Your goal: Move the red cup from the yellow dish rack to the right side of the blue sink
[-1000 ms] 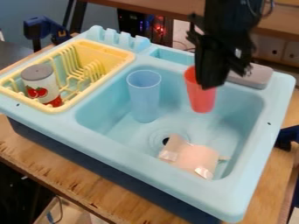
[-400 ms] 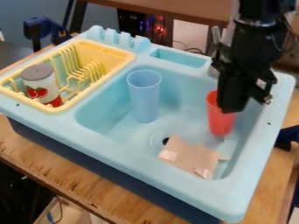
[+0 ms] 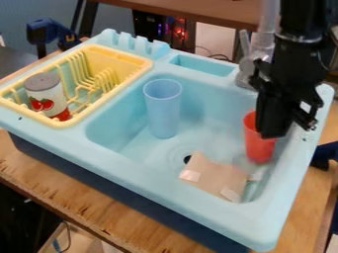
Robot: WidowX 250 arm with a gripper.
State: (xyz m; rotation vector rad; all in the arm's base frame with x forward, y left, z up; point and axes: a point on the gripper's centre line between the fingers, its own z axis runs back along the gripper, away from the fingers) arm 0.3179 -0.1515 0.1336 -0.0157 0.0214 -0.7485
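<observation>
**Held red cup (image 3: 259, 148) in gripper (image 3: 269, 133), right end of toy sink (image 3: 165, 185)**

Started far left: saw wooden bench (image 3: 26, 170) under light blue sink. Logged yellow dish rack (image 3: 119, 59) in left section of sink top. Found can (image 3: 46, 96) upright in rack, grey top, red fruit on label.

Next, marked blue cup (image 3: 163, 111), upright in basin, near left side, well apart from red cup. Noted drain (image 3: 188, 159) in basin floor, then flat brown piece (image 3: 214, 178) just beside, lying toward front wall, with pale shiny patches at edges.

Further right, spotted metal faucet (image 3: 247, 69) at back edge, behind red cup. Located red cup in right part of basin, roughly upright, mouth up, near right wall. Tagged gripper as grasping red cup by upper part, pointing down from top right. Could not tell contact between cup base and basin floor.

Judged step as positioning of grasped cup within basin, likely close to set-down. Judged next move to call for cup kept level, base brought flat onto floor, clear of brown piece and right wall, then gentle release and straight lift to avoid tipping.
</observation>
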